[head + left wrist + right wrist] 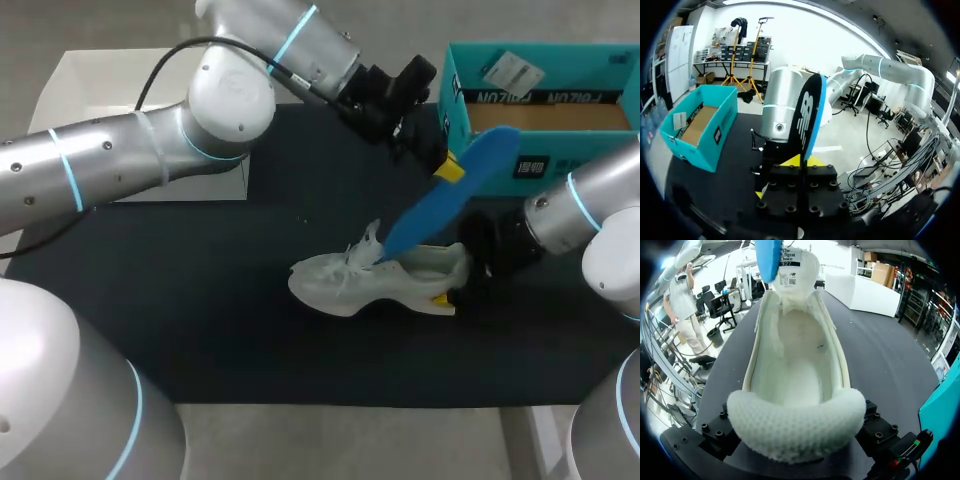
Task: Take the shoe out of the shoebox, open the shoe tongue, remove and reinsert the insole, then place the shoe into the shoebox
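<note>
Near frame centre, pinches the insole [460,190] in the left gripper [447,168], slanted from upper right down towards the shoe [370,285]; clamps the heel [452,266] in the right gripper [448,288].

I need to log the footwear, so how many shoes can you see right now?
1. The white shoe lies on the black mat, its heel in the right hand. The teal shoebox shows no shoe, though its near wall hides part of the floor.

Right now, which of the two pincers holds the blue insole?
The left pincer, coming in from the left: it is shut on the blue insole. The right pincer grips the heel of the shoe.
</note>
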{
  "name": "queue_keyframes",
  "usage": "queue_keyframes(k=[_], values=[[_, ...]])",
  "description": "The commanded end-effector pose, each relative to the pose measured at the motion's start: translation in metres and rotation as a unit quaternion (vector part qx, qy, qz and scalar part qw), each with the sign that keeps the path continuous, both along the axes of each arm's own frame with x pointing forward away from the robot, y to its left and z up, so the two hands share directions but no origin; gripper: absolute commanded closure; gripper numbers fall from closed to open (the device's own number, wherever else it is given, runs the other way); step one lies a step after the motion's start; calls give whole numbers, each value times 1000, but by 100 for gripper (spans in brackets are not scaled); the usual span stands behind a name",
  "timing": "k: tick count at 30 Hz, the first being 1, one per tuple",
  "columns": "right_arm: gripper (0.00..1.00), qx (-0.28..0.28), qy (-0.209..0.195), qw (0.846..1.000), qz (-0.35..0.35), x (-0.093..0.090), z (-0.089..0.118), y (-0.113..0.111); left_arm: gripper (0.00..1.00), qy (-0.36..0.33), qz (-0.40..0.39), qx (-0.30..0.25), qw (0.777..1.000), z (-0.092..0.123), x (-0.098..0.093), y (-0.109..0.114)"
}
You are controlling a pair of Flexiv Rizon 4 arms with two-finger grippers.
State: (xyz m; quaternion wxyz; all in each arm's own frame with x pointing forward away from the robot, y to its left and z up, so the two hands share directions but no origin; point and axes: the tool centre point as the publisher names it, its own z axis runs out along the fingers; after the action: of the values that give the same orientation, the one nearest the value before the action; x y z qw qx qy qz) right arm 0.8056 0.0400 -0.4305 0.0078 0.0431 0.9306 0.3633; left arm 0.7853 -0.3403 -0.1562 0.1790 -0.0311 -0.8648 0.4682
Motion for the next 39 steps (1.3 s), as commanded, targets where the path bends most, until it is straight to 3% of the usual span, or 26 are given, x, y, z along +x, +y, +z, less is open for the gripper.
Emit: queue_keyframes(k=[1,2,37,39], values=[[100,-2,0,1000,-1,-1,-4,1,100,0,-24,-23,999,43,-4,6],[100,-2,0,1000,-1,-1,-4,1,100,0,-25,-24,999,53,-5,5],[100,-2,0,1000,-1,-1,-4,1,100,0,-25,-24,999,53,-5,5],[100,-2,0,1000,-1,-1,-4,1,100,12,-9,-39,999,62,-15,9]])
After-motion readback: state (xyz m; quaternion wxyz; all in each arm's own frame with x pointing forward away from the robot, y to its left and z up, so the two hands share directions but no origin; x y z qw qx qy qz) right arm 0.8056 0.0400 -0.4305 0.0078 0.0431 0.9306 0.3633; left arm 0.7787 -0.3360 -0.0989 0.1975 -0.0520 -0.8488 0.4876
